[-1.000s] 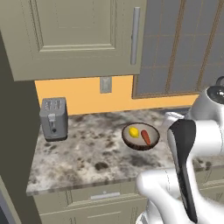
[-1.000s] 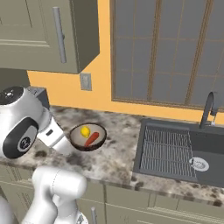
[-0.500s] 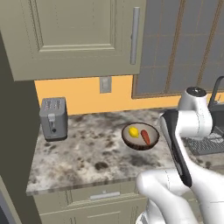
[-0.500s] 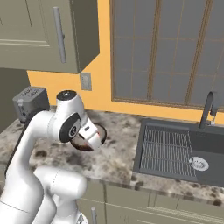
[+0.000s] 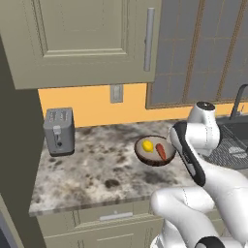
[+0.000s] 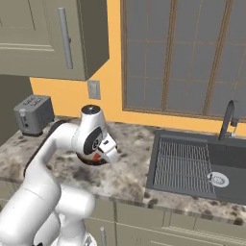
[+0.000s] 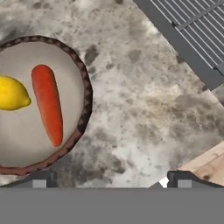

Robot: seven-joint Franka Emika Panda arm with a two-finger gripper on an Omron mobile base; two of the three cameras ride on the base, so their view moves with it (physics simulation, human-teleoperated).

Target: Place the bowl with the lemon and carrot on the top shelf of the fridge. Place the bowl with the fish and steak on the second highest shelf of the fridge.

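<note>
two base cameras sit behind my arm, left and right, facing forward and down at moderate range; both share counter (image 5: 97, 169) and brown bowl (image 5: 154, 151). my hand camera looks straight down, close over bowl, counter and sink (image 7: 188, 30) edge.

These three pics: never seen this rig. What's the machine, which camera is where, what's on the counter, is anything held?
It is a rendered kitchen with a white robot arm on a driving base. Two cameras ride behind the arm, one on its left, one on its right. The third sits on the hand and looks down past the tool, which is open and holds nothing. On the speckled counter stands a brown bowl with a lemon and a carrot inside, and a grey toaster farther left. A dark sink lies to the right.
</note>
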